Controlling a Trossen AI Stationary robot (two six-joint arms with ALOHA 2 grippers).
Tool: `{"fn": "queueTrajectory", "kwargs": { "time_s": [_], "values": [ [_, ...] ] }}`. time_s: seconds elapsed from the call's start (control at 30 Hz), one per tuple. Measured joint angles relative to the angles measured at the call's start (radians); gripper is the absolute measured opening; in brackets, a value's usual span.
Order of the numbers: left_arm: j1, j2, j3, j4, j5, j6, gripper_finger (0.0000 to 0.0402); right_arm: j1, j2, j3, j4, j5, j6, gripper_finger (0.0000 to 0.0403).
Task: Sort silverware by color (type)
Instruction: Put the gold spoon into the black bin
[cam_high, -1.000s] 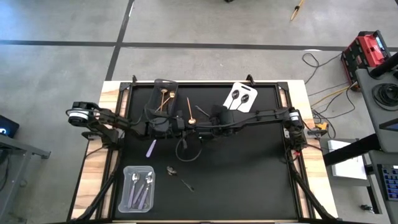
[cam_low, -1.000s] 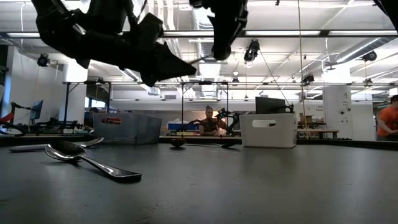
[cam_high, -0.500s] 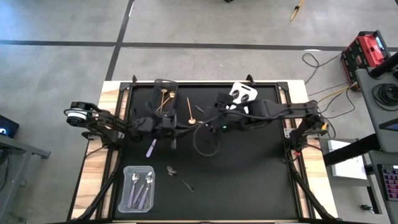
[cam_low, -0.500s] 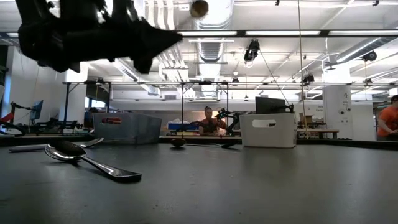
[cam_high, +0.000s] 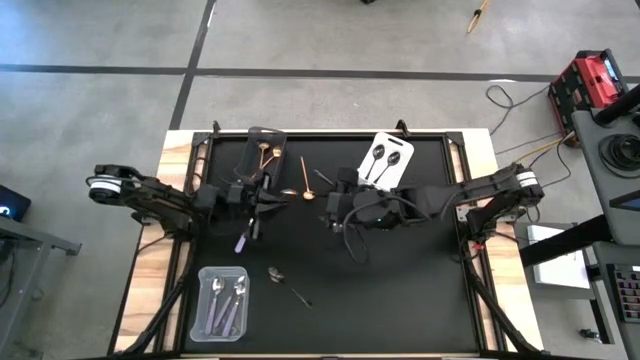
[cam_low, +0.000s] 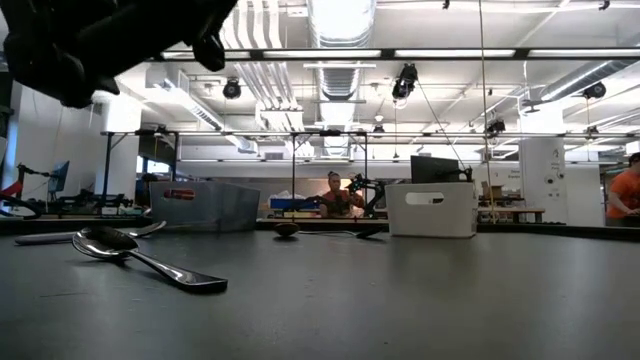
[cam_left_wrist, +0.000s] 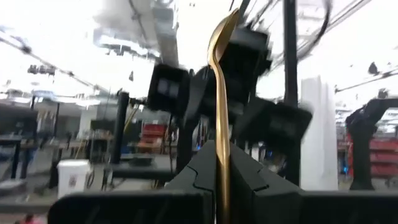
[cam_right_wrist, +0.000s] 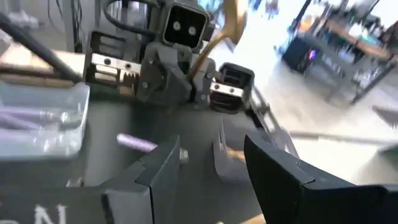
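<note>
My left gripper (cam_high: 268, 198) hovers over the table's left-middle, shut on a gold spoon (cam_high: 288, 193). My right gripper (cam_high: 330, 208) is open and empty just right of it, facing it. In the right wrist view the left gripper (cam_right_wrist: 196, 84) shows with the gold spoon (cam_right_wrist: 217, 37) slanting upward. Another gold spoon (cam_high: 304, 175) lies flat on the mat. A lilac-handled spoon (cam_high: 242, 238) lies below the left gripper. A dark spoon lies near the front, and one more dark spoon (cam_high: 322, 177) lies farther back. My left gripper pinches the gold spoon's handle (cam_left_wrist: 222, 180) between its two fingers. The spoon runs along the fingers and sticks out past their ends, its bowl (cam_left_wrist: 227, 25) at the free end. It is lifted clear of the table and tilts upward toward the right arm.
A dark bin (cam_high: 265, 150) with gold spoons stands at the far left. A white bin (cam_high: 385, 157) holds dark spoons at far centre. A clear bin (cam_high: 222, 302) with lilac spoons sits at near left. A person sits in the room beyond the table (cam_low: 335, 192).
My left gripper has drawn back toward the table's left edge, carrying the gold spoon. My right arm has pulled back toward the right, away from the left gripper, and has left the low view.
</note>
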Motion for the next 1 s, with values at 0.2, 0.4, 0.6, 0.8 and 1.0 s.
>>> {"fn": "queueTrajectory", "kwargs": {
  "time_s": [0.2,0.4,0.6,0.8,1.0],
  "values": [
    [0.0,-0.055,-0.001,-0.001,0.021,0.015,0.0,-0.011,0.012,-0.241,0.586,-0.06,-0.1,0.0171],
    [0.0,-0.072,-0.004,-0.001,0.021,0.023,0.0,-0.043,0.051,-0.348,0.989,-0.193,-0.104,0.0171],
    [0.0,-0.062,-0.003,-0.005,0.021,0.027,0.0,-0.082,0.122,-0.34,1.099,-0.212,-0.069,0.0171],
    [0.0,-0.062,-0.003,-0.003,0.02,0.031,0.0,-0.111,0.18,-0.267,1.105,-0.241,-0.056,0.0171],
    [0.0,-0.06,-0.003,-0.005,0.019,0.035,0.0,-0.123,0.212,-0.215,1.097,-0.3,-0.056,0.017]
  ]
}}
